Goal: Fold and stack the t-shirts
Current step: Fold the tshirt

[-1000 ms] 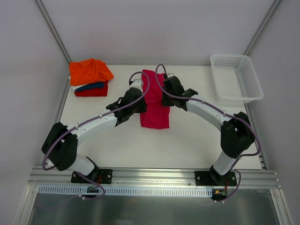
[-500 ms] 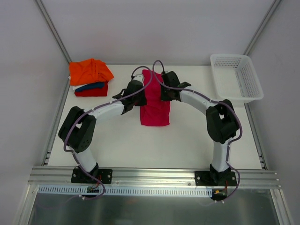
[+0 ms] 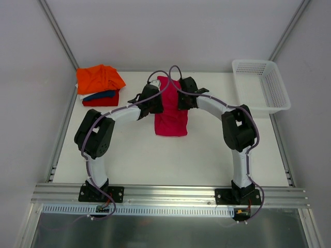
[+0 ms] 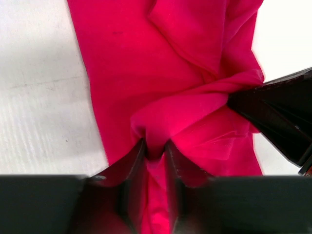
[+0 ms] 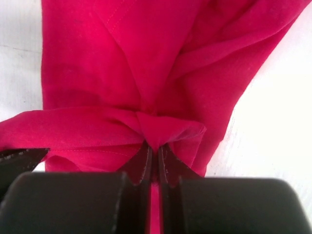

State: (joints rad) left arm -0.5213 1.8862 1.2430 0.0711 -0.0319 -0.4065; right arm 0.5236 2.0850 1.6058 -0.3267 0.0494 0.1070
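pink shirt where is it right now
In the top view the pink shirt lies mid-table, pinched from both sides by the left claw and right claw, with the folded pile to its left and the white basket to its right.

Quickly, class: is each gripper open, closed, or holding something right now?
The left gripper: shut on a pinch of the magenta t-shirt.
The right gripper: shut on another fold of the magenta t-shirt.
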